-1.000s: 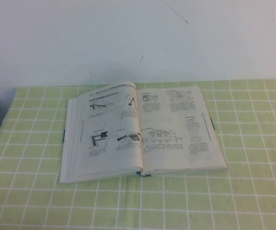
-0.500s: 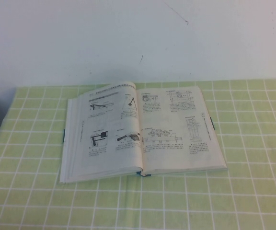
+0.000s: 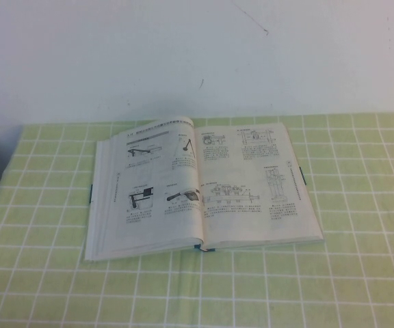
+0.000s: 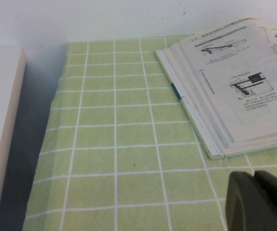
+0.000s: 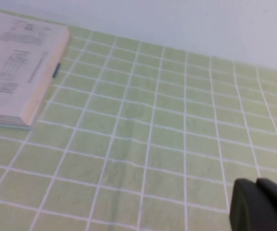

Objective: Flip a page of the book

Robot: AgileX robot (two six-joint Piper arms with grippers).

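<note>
The book (image 3: 204, 184) lies open and flat on the green checked cloth, showing diagrams on both halves. On top of its left half lies the page (image 3: 152, 178) with a bold black heading along its top edge, bulging slightly near the spine. In the left wrist view the book (image 4: 234, 86) is ahead of my left gripper (image 4: 253, 175), which is shut, empty and low over the cloth, clear of the book's near corner. My right gripper (image 5: 257, 183) is also shut and empty, well away from the book (image 5: 18, 62) on its other side.
A white block (image 4: 1, 120) stands off the cloth's left edge with a dark gap (image 4: 28, 159) beside it. A white wall (image 3: 197, 55) rises just behind the book. The checked cloth (image 3: 265, 287) spreads in front of and to the right of the book.
</note>
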